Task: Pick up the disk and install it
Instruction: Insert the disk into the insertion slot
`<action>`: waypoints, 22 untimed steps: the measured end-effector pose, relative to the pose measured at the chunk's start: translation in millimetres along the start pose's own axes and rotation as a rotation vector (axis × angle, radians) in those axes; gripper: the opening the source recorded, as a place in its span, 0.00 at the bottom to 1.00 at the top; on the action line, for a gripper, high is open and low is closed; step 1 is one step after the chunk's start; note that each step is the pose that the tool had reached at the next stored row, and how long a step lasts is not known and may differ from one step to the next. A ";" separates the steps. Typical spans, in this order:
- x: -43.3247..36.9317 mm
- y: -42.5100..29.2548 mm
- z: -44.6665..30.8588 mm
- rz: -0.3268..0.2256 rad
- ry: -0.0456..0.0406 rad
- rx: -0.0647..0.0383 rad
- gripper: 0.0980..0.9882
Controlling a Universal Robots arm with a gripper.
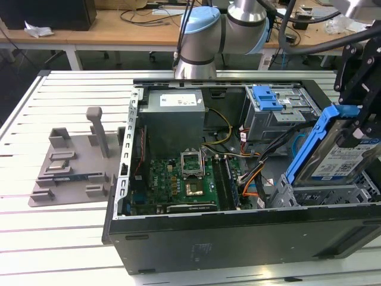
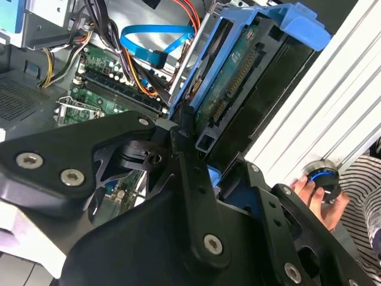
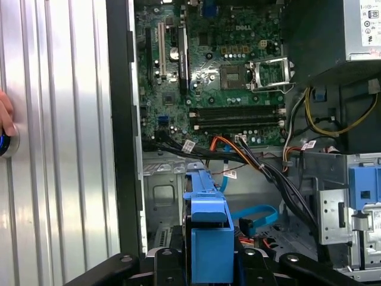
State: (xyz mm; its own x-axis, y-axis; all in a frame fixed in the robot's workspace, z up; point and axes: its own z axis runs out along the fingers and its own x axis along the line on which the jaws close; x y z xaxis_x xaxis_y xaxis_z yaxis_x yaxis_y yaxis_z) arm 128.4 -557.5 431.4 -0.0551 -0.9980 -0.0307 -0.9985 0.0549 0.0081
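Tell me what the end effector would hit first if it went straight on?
The end effector grips the disk; straight on, likely the metal bay beneath, though depth is unclear.

disk [image 1: 340, 156]: white-and-blue label with barcodes. We cannot make out its print.
power supply sticker [image 1: 178, 100]: white, with lines of fine print too small for us to read.
motherboard [image 3: 196, 59]: a short white word mark near the socket [image 3: 235, 74] — we can read nothing else.
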 end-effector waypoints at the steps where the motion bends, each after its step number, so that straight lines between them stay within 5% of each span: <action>1: 0.1 0.0 2.3 0.000 0.0001 0.000 0.30; 5: 0.3 -0.1 10.2 0.000 0.0004 0.000 0.30; 22: 0.7 -0.2 19.2 0.000 0.0002 0.000 0.30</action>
State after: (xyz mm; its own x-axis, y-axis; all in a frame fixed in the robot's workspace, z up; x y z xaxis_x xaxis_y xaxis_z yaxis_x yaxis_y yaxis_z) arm 128.4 -557.6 412.3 -0.0552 -0.9980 -0.0305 -0.9985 0.0549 0.0082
